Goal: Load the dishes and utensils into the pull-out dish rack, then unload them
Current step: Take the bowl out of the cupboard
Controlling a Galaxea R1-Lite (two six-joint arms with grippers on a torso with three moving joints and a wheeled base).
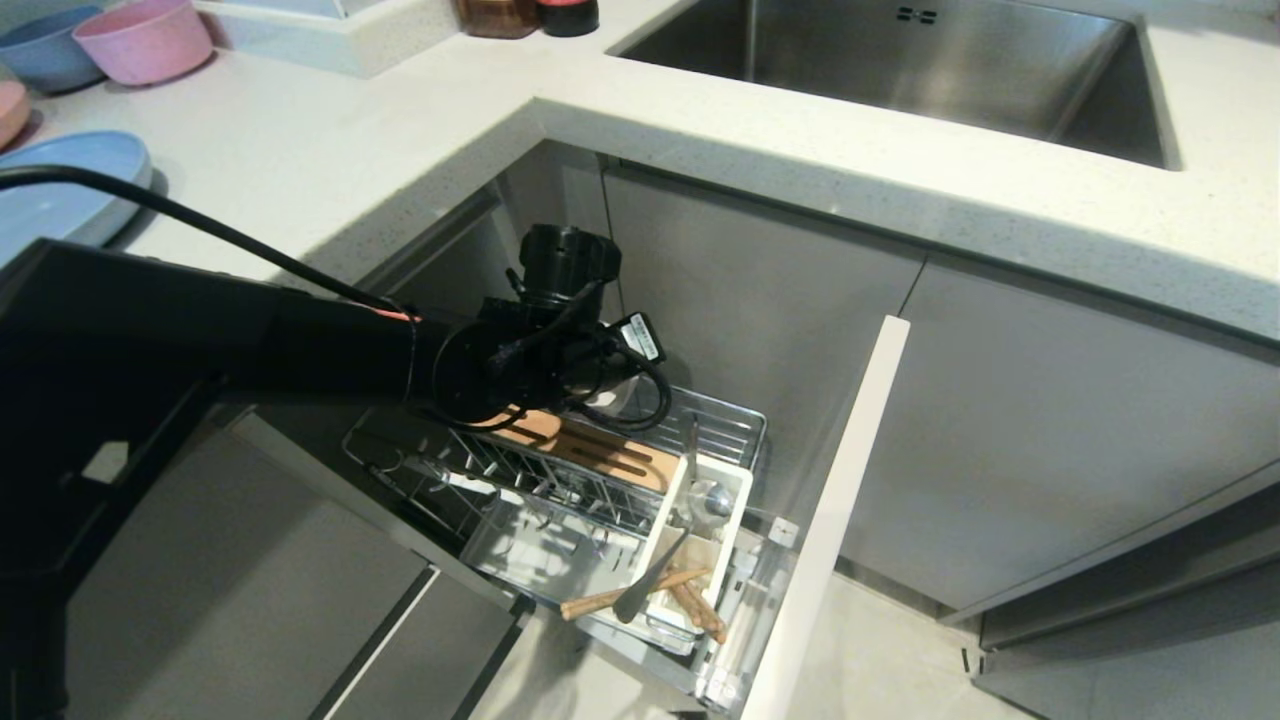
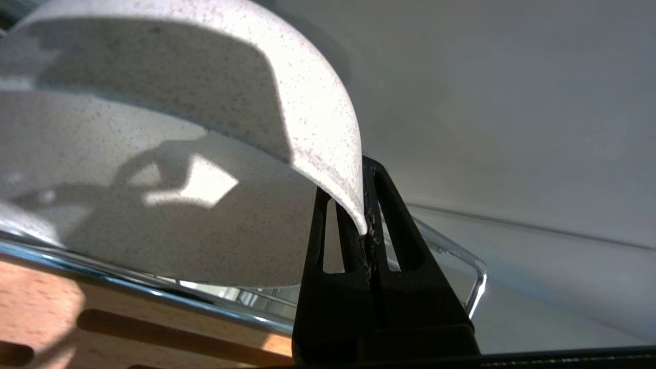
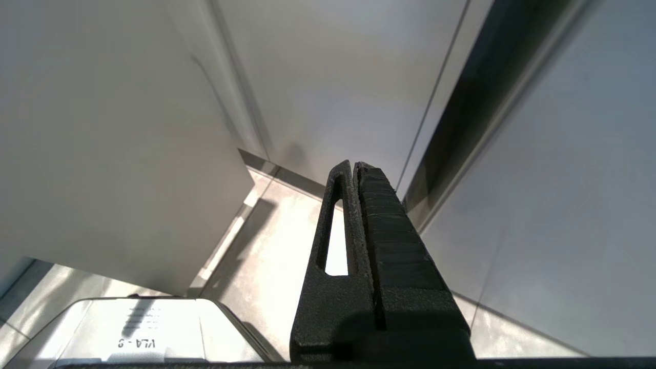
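Bowl [image 2: 154, 154] rim pinched by left fingers [image 2: 382, 205] above wooden strip [image 2: 41, 307]; right fingers [image 3: 369, 215] closed.

One cream-white bowl [image 2: 154, 169] sits in the one pull-out dish rack [image 1: 600, 470]. The rack's single white caddy [image 1: 700, 540] holds one pair of wooden chopsticks [image 1: 660, 592] and one silver spoon [image 1: 672, 545] (its bowl end up). Up on the worktop [image 1: 330, 150] I count one large light-blue plate [image 1: 60, 195], and three small bowls: two pink [image 1: 145, 40], one blue [image 1: 45, 50].
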